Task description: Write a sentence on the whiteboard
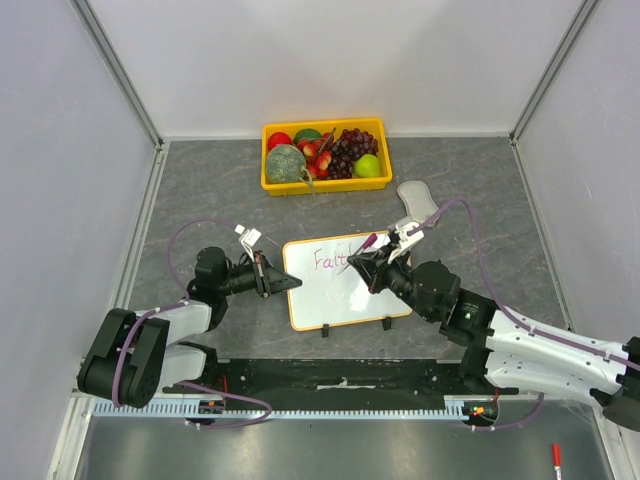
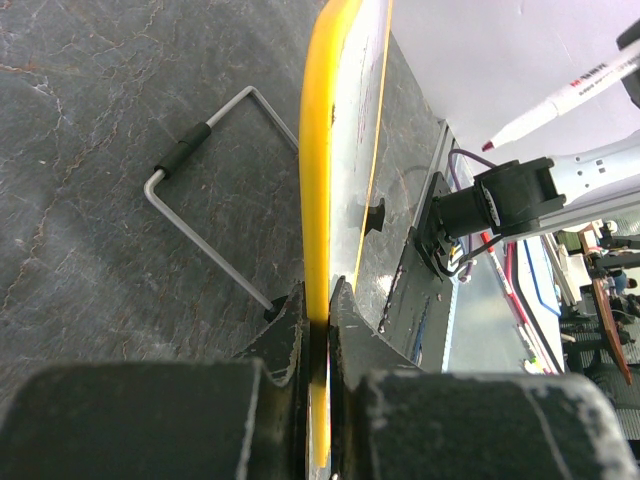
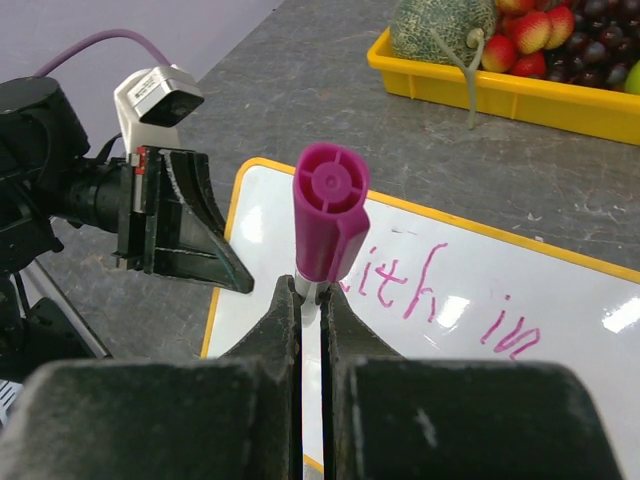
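The whiteboard lies in the middle of the table, white with a yellow-orange rim. My left gripper is shut on its left edge; the left wrist view shows the yellow rim pinched between the jaws of the left gripper. My right gripper is shut on a pink marker over the board's upper middle. In the right wrist view the marker's magenta end sticks up from the right gripper; its tip is hidden. The sentence reads "Faith in" in pink.
A yellow fruit tray with melon, grapes and apples stands at the back. A white object lies right of the board's far corner. The board's wire stand rests on the grey table. A red marker lies off the table at the front right.
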You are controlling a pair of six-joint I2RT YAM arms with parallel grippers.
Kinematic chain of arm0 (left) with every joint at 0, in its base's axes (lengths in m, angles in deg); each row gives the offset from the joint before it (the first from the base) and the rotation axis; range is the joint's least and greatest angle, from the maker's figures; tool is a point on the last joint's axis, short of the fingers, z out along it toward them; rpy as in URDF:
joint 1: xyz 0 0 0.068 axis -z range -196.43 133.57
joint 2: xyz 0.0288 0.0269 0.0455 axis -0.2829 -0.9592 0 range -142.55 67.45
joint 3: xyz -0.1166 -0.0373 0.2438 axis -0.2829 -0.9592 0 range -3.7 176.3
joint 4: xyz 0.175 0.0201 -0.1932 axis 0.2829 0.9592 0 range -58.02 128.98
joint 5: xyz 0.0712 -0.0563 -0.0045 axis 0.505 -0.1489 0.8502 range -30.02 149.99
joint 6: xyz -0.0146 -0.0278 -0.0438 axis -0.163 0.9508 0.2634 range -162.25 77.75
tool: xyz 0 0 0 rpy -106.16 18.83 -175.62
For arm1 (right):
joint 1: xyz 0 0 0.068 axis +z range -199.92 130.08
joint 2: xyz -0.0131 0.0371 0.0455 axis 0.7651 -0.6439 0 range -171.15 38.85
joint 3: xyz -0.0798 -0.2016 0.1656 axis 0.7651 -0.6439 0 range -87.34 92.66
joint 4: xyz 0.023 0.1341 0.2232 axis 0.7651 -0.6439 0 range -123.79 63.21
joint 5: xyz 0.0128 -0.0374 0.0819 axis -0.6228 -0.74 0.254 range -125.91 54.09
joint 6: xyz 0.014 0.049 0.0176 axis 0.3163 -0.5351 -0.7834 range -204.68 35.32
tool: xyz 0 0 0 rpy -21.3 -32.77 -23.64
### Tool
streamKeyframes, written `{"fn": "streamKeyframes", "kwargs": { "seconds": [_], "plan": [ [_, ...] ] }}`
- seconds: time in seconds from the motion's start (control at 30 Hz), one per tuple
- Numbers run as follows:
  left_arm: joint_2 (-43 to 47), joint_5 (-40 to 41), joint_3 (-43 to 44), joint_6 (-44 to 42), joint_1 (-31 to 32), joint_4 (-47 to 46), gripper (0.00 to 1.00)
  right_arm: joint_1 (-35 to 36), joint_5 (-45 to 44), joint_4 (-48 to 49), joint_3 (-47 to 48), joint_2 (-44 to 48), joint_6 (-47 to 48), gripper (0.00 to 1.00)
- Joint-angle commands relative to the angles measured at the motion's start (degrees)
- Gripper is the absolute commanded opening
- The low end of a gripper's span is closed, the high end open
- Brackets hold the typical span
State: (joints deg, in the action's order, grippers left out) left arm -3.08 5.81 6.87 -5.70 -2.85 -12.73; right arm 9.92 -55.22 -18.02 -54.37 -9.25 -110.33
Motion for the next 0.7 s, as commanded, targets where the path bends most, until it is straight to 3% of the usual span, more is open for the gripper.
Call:
{"fn": "streamKeyframes", "kwargs": {
  "seconds": [0.0,0.67],
  "plan": [
    [-0.5,4.3,0.4,-4.8,-0.1,0.5,0.02,2.9,-4.0,3.3,3.4,-0.9,2.1,0.0],
    [-0.2,4.4,0.2,-4.8,-0.1,0.5,0.02,7.3,-7.8,3.4,2.8,-1.2,3.4,0.0]
  ]
}}
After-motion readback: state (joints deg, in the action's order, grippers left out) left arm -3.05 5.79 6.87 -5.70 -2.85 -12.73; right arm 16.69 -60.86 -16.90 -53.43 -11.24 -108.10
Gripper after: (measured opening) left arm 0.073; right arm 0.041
